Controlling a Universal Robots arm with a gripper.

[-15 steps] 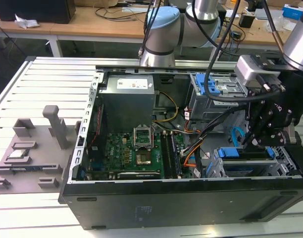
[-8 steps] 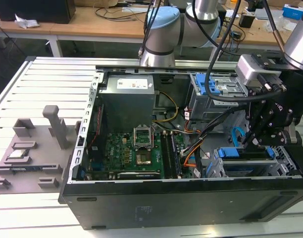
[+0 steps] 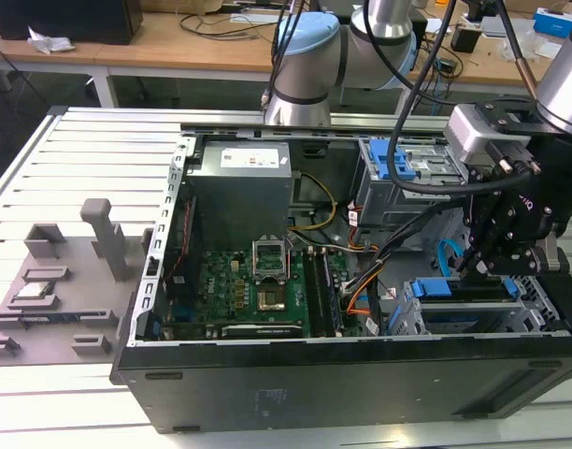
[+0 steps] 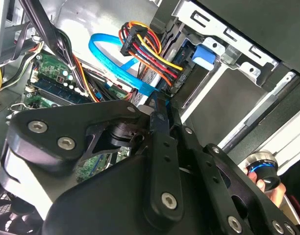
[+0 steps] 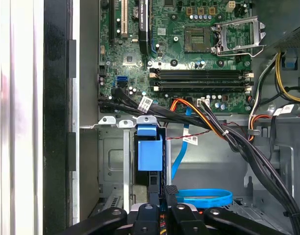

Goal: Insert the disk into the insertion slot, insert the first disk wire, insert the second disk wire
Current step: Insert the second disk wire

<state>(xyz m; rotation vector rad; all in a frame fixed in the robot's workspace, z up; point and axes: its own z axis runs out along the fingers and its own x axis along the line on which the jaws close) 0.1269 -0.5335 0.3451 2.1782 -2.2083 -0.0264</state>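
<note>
The disk, in its bright blue carrier, lies inside the silver insertion slot at the case's corner on the exterior view's right. My gripper hangs just above the disk's rear end. In the second wrist view the black fingers of my gripper are shut on the end of the blue flat wire. A bundle of red, yellow and black wires runs to the disk's edge beside the blue tab. In the first wrist view my gripper sits below the blue carrier, with the blue wire looping beside it.
The open case holds a motherboard, a grey power supply and a taller grey bay with a blue latch. Black cable bundles cross between board and cage. Grey fixtures stand on the slatted table at the exterior view's left.
</note>
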